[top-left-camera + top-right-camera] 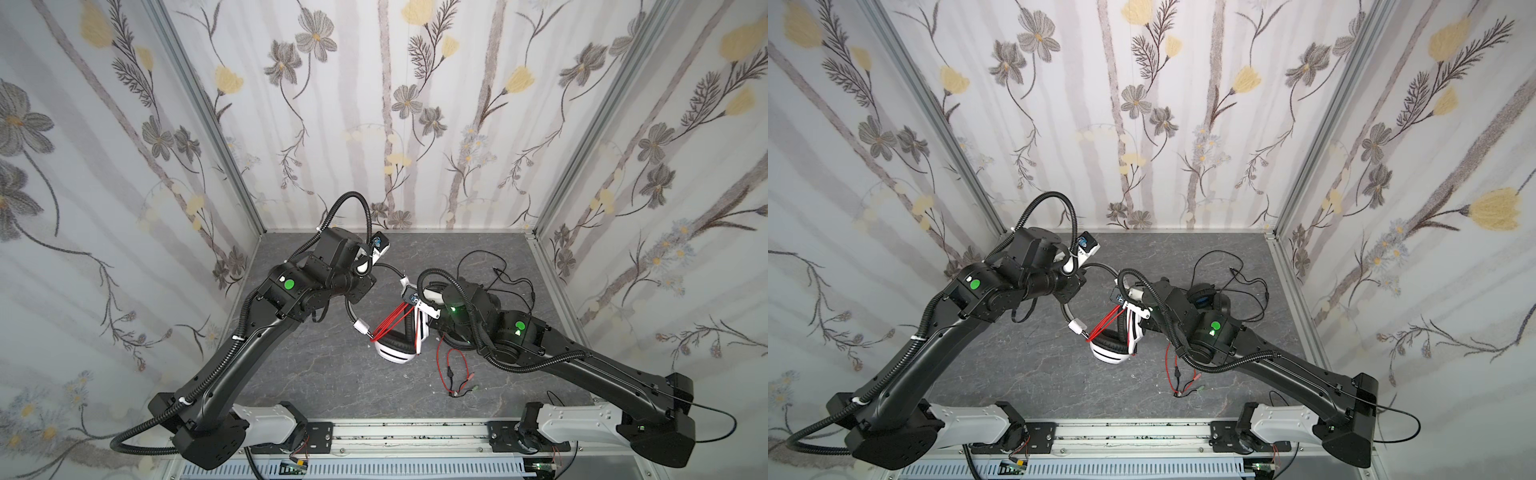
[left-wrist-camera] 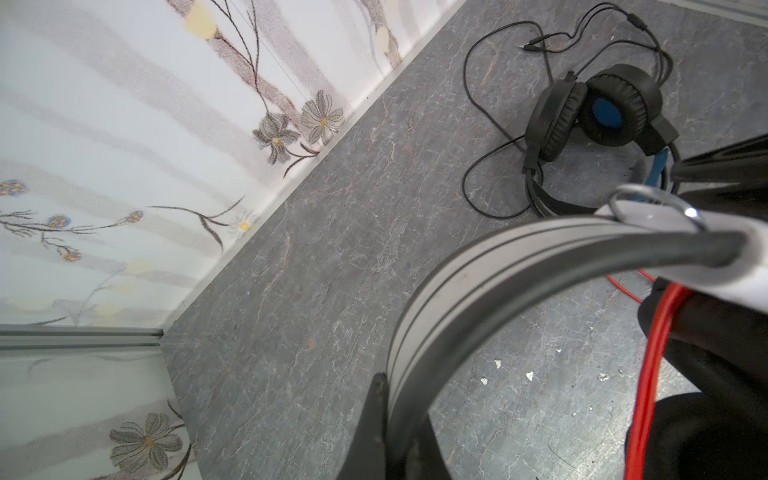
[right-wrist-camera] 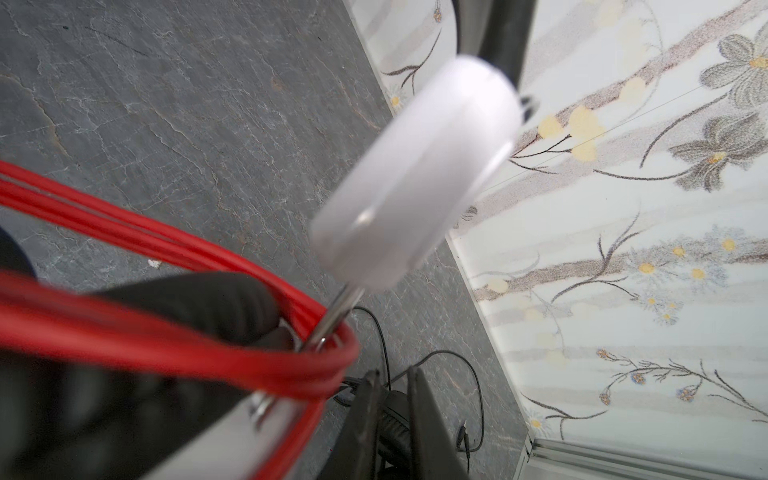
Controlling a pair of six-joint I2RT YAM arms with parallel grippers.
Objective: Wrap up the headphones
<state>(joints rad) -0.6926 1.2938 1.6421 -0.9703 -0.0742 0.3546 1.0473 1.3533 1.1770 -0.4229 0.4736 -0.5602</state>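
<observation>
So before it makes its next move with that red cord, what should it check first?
1. Is the left gripper clamped on the white headset? ok, shut on its headband.
2. Turns of red cord wound on it: ok, several taut strands.
3. All cord wound: not ok; a loose tail lies on the table.
4. Does the right gripper hold cord? not ok; jaws slightly apart, empty.
5. Is the black headset wrapped? not ok; its black cord sprawls.
6. Will the turns hold: cannot tell.

Twin high overhead views – two close wrist views
</observation>
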